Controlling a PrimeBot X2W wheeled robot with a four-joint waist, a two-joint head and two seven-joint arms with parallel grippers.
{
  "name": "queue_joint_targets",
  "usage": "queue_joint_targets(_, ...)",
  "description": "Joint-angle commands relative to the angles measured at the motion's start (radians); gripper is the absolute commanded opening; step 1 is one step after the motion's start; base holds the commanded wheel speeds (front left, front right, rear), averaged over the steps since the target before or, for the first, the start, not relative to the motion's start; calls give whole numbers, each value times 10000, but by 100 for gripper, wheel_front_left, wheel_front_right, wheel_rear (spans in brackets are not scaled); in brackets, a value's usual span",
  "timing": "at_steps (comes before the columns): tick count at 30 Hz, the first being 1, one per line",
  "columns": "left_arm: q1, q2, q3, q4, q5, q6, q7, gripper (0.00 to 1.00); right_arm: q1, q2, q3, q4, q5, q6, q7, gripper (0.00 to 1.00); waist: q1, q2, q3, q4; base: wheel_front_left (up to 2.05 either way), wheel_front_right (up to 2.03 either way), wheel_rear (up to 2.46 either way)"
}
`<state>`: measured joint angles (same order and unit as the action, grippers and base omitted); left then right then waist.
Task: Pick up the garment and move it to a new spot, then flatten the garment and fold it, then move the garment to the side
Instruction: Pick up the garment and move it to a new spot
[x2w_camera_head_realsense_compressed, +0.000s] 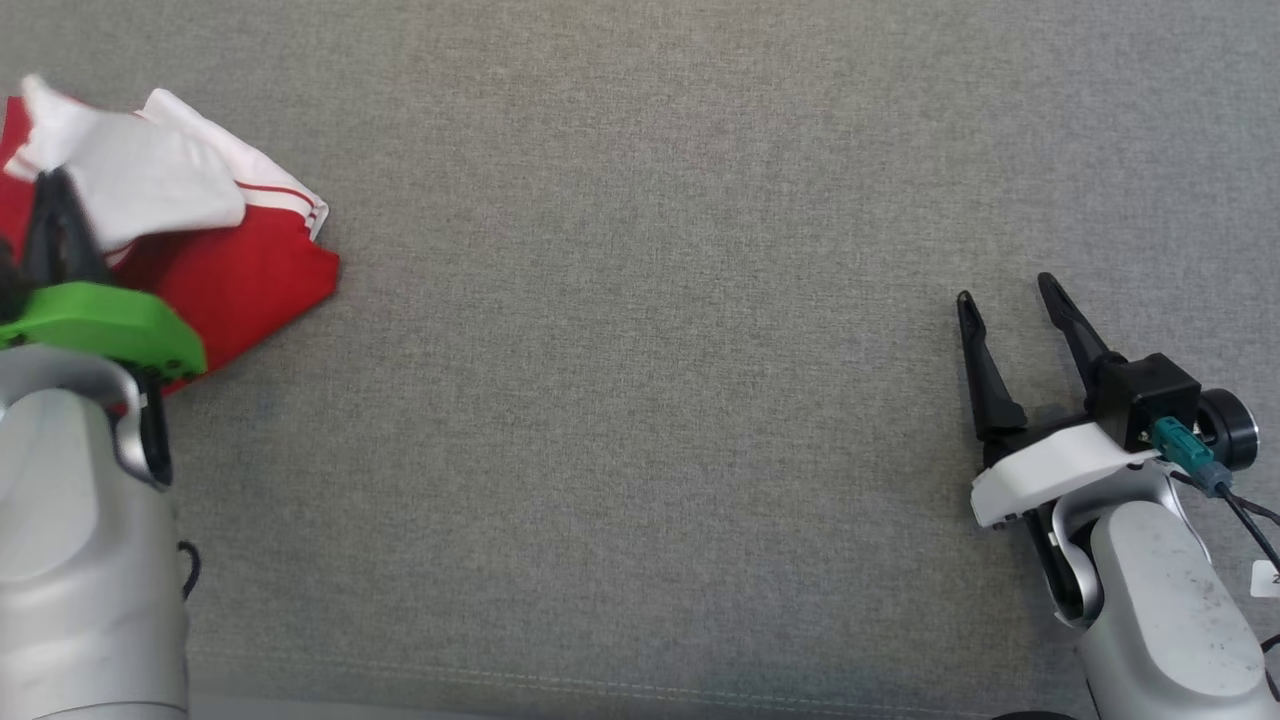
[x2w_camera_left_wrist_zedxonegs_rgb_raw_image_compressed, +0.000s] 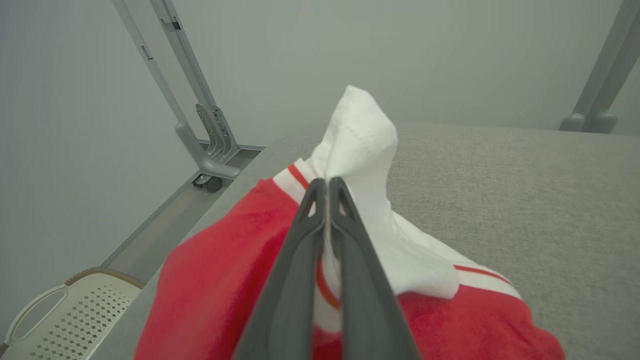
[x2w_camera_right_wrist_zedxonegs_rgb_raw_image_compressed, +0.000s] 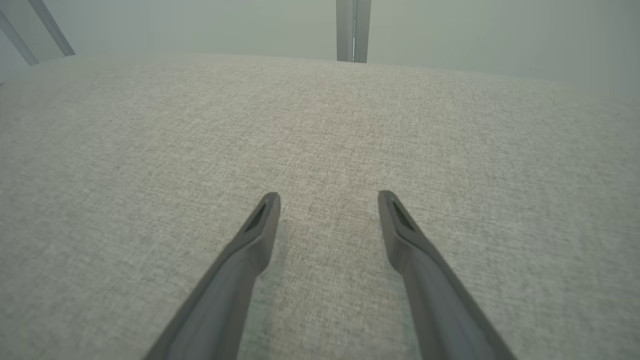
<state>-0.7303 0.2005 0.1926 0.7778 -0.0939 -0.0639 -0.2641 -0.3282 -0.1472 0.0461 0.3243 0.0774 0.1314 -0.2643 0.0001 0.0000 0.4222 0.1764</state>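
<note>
Pick-up step: left gripper (x2w_camera_left_wrist_zedxonegs_rgb_raw_image_compressed: 327, 182) clamped on white fold of red-and-white garment (x2w_camera_head_realsense_compressed: 250, 270) at left edge of tabletop (x2w_camera_head_realsense_compressed: 640, 400); right gripper (x2w_camera_head_realsense_compressed: 1004, 288) apart, idle; next, probably lift and carry inward.

Garment (x2w_camera_head_realsense_compressed: 240, 270) far left on table (x2w_camera_head_realsense_compressed: 640, 400); right hand (x2w_camera_head_realsense_compressed: 1005, 290) far right.

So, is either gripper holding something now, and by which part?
The left gripper is shut on the red and white fabric garment, pinching a raised white fold. The right gripper is open, holding nothing.
</note>
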Motion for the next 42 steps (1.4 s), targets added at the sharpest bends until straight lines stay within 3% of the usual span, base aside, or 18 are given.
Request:
queue_joint_targets(1, 22, -332, -308, -657, 217, -171, 2, 0, 30, 106, -33, 65, 99, -15, 0, 100, -1, 0, -262, -50, 0, 0, 0)
queue_joint_targets(6, 153, -1091, -1474, -2162, 402, -528, 4, 0, 87, 452, 21, 203, 262, -15, 0, 100, -1, 0, -816, -510, 0, 0, 0)
queue_joint_targets(10, 230, -1365, -2372, -2567, 232, -626, 2, 0, 172, 627, 2, 247, 395, -15, 0, 100, -1, 0, -1087, -999, 0, 0, 0)
queue_joint_targets(15, 237, -1478, -3927, -2674, -343, -670, 2, 0, 286, 851, 15, 256, 576, -15, 0, 100, -1, 0, -1337, -2052, 0, 0, 0)
queue_joint_targets(20, 115, -1466, -6491, -2763, -1704, -667, 2, 0, 439, 921, -197, 211, 706, -15, 0, 100, -1, 0, -1321, -2989, 0, 0, 0)
queue_joint_targets(24, -155, -1472, -7922, -3038, -2558, -657, 2, 0, 512, 955, -310, 172, 769, -15, 0, 100, -1, 0, -1279, -3582, 0, 0, 0)
queue_joint_targets(29, -514, -1469, -8822, -3506, -3425, -655, 2, 0, 562, 957, -169, 160, 1134, -15, 0, 100, -1, 0, -1242, -4137, 0, 0, 0)
queue_joint_targets(32, -674, -1459, -8981, -3468, -3660, -439, 2, 0, 550, 958, -34, 171, 1308, -15, 0, 100, -1, 0, -1230, -4368, 0, 0, 0)
queue_joint_targets(33, -720, -1459, -8982, -3297, -3606, -296, 4, 35, 529, 957, 9, 181, 1353, -15, 0, 100, -1, 0, -1223, -4423, 0, 0, 0)
queue_joint_targets(34, -729, -1457, -8950, -3095, -3589, -169, 4, 100, 506, 957, 46, 190, 1371, -15, 0, 100, -1, 0, -1223, -4464, 0, 0, 0)
queue_joint_targets(39, -664, -1465, -8178, -2506, -3265, 491, 4, 100, 479, 961, 24, 130, 1496, -15, 0, 100, -1, 0, -1271, -4368, 0, 0, 0)
queue_joint_targets(42, -295, -1467, -7529, -2324, -2977, 609, 7, 100, 583, 957, -24, 139, 1482, -15, 0, 100, -1, 0, -1400, -4046, 0, 0, 0)
